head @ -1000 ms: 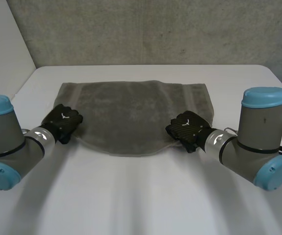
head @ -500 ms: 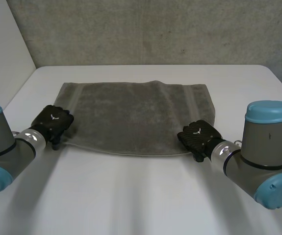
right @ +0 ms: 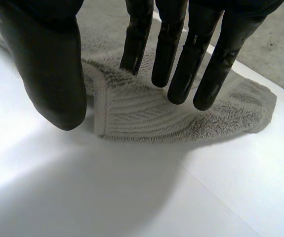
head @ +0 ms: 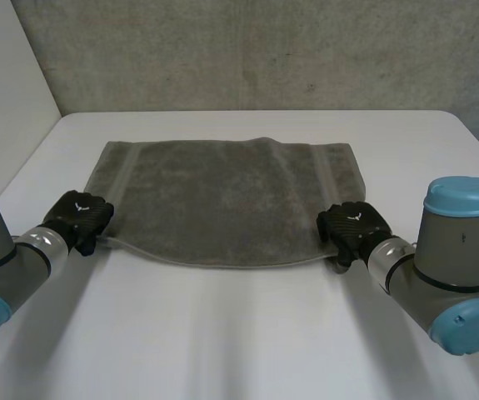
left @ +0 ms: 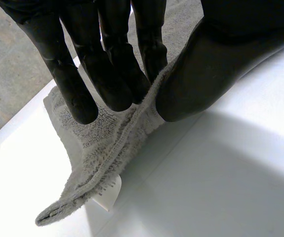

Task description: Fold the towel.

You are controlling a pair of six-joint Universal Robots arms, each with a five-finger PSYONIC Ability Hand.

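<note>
On the white desk (head: 222, 342) a grey towel (head: 222, 196) lies spread flat across the far half, its near edge bowing toward the robot between the two arms. The left hand (head: 78, 218) has the near left corner pinched between fingers (left: 107, 74) and thumb, while the right hand (head: 353, 232) sits at the near right corner with straight fingers (right: 181, 64) resting on the pile and its thumb apart beside the cloth, gripping nothing. A clean fold likely calls for the right hand to pinch as firmly as the left before both lift together and carry the near edge level to the far one.
</note>
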